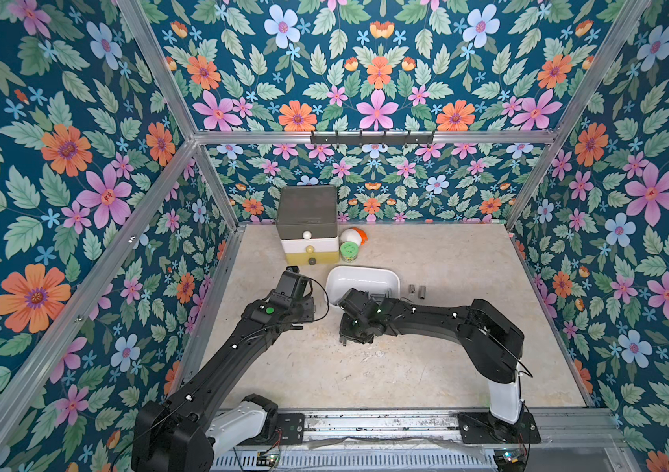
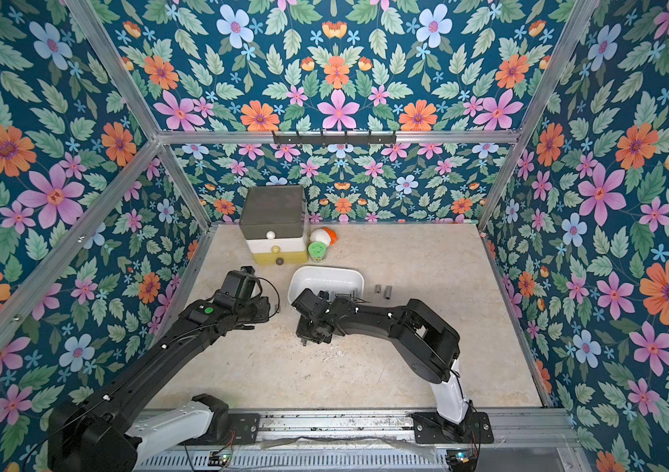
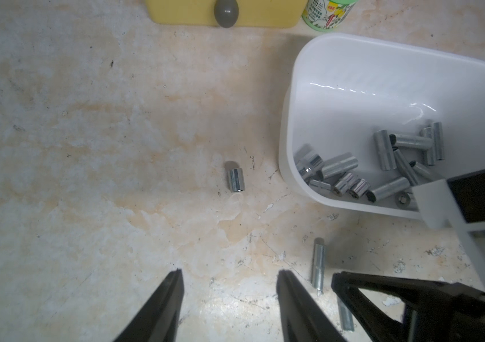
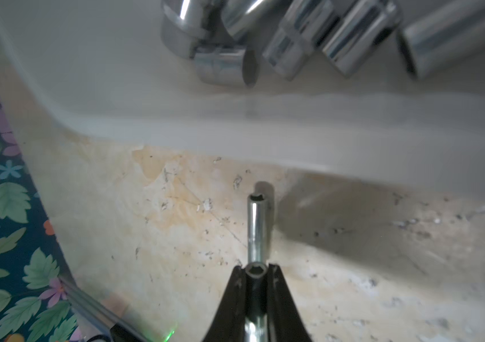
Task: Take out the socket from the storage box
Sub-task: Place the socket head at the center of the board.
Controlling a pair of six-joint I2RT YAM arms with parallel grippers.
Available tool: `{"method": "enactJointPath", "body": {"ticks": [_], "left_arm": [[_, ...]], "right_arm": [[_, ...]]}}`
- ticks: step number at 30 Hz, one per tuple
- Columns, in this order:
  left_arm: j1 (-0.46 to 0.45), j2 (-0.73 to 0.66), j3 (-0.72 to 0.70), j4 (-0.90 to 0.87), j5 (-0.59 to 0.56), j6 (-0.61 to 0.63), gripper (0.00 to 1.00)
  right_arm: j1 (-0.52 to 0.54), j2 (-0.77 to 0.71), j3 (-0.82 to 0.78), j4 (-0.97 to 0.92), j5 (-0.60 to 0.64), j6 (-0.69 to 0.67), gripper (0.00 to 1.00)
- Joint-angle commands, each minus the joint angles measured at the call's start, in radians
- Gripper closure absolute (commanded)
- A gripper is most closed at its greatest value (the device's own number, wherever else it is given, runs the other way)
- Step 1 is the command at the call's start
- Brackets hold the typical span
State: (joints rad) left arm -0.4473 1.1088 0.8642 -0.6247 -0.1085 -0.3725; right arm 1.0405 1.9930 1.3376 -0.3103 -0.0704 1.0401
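Right wrist view: right gripper (image 4: 255, 269) clenched on slim socket (image 4: 253, 327). Chrome looks slick, stiff, so pinch mid-barrel. Left gripper (image 3: 229, 275) gaping, empty.

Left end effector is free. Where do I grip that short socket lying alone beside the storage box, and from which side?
Grip the short socket across its barrel at mid-length, coming down from above. It seems to lie on its side, bare table around it, clear of the storage box; the open left end effector is lined up across its axis.

Robot lab cell, aluminium frame (image 1: 243, 137), floral wallpaper panels (image 1: 365, 61)
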Motion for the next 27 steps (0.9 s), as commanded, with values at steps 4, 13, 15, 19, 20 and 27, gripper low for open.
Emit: {"method": "enactJointPath", "body": {"ticks": [4, 13, 15, 19, 20, 27], "left_arm": [[-0.001, 0.002, 0.002, -0.001, -0.016, 0.004, 0.42], [-0.001, 0.01, 0.002, 0.002, -0.004, 0.012, 0.42], [-0.001, 0.017, -0.001, 0.002, 0.0, 0.009, 0.42], [-0.001, 0.046, -0.001, -0.002, 0.008, -0.004, 0.42], [-0.001, 0.05, 0.0, -0.003, 0.009, -0.005, 0.43], [0.0, 0.057, -0.002, 0.0, 0.012, -0.006, 0.42]], "right_arm": [[0.013, 0.038, 0.021, 0.001, 0.113, 0.052, 1.0], [0.013, 0.041, -0.002, -0.001, 0.15, 0.06, 1.0], [0.013, 0.048, -0.002, -0.001, 0.159, 0.057, 1.0], [0.013, 0.056, -0.004, 0.001, 0.163, 0.055, 1.0], [0.013, 0.056, -0.006, 0.004, 0.165, 0.053, 1.0], [0.013, 0.052, -0.017, 0.007, 0.162, 0.041, 0.94]]}}
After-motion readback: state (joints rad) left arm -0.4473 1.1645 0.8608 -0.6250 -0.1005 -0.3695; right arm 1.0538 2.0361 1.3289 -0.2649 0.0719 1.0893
